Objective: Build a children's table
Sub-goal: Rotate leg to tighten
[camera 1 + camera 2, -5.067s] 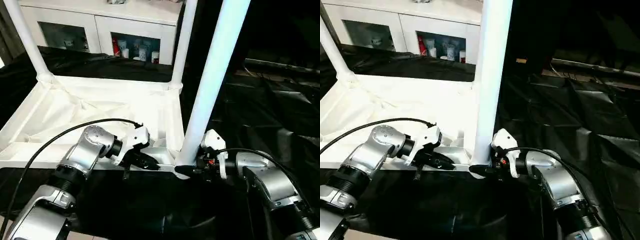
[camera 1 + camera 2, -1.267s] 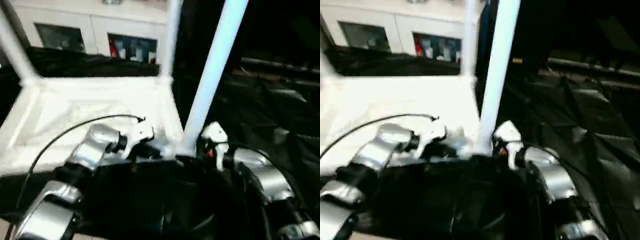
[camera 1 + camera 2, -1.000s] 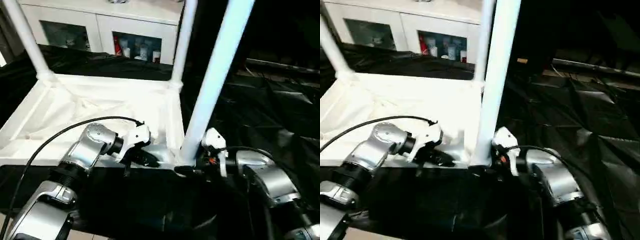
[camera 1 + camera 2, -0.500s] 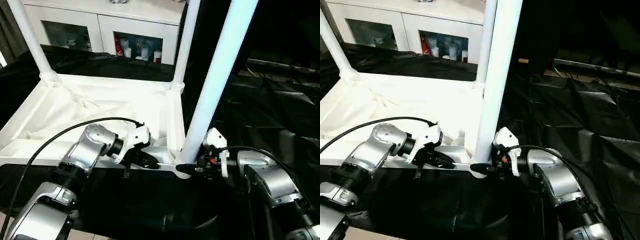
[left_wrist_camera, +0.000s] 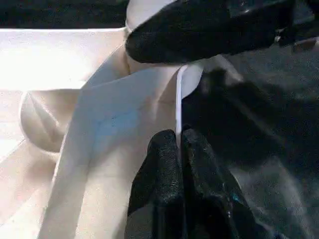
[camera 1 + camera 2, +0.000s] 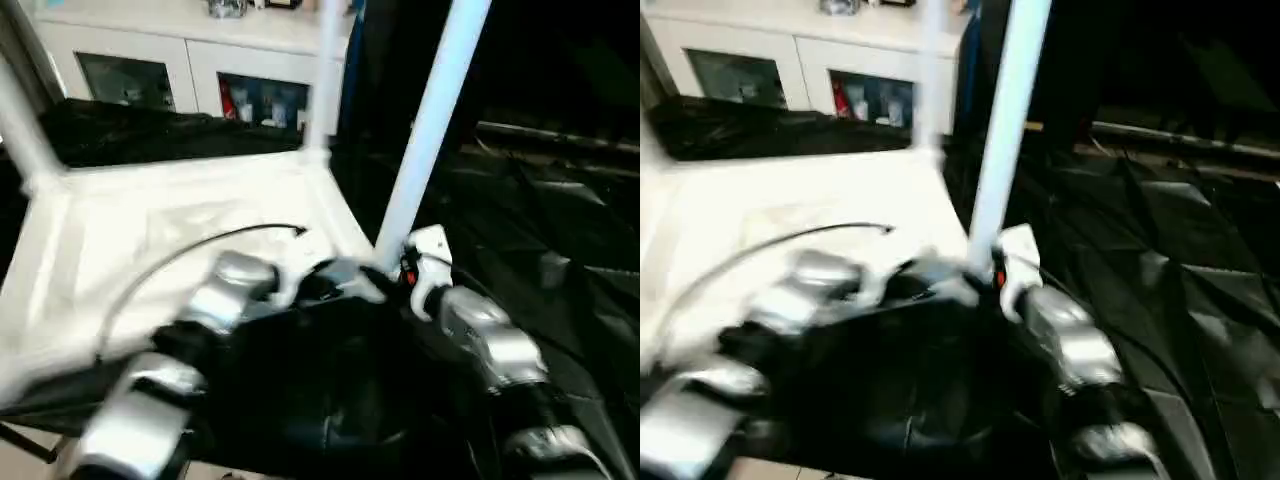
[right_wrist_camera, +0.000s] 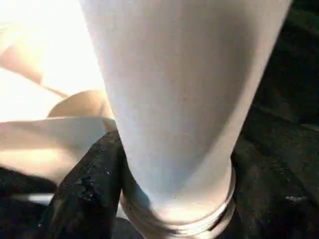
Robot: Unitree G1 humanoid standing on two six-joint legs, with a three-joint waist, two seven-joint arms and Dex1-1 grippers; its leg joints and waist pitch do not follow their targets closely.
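The white tabletop (image 6: 150, 220) lies underside up on the black-draped work table. Two white legs stand in its far corner sockets, one at the left (image 6: 15, 120) and one at the right (image 6: 322, 80). A third leg (image 6: 430, 130) rises from the near right corner. My left gripper (image 5: 178, 137) is shut on the thin rim of the tabletop (image 5: 114, 129) beside that corner. My right gripper (image 6: 398, 275) is shut on the base of the third leg (image 7: 179, 99), with one black finger (image 7: 89, 184) against its side just above the ringed end.
A white cabinet (image 6: 200, 70) with glass doors stands behind the work table. Black cloth (image 6: 560, 250) covers the table to the right. A black cable (image 6: 200, 250) arcs over my left forearm (image 6: 150, 400).
In the head views my arms and the tabletop have shifted and blurred, so they moved. Both grippers keep their holds at the near right corner.
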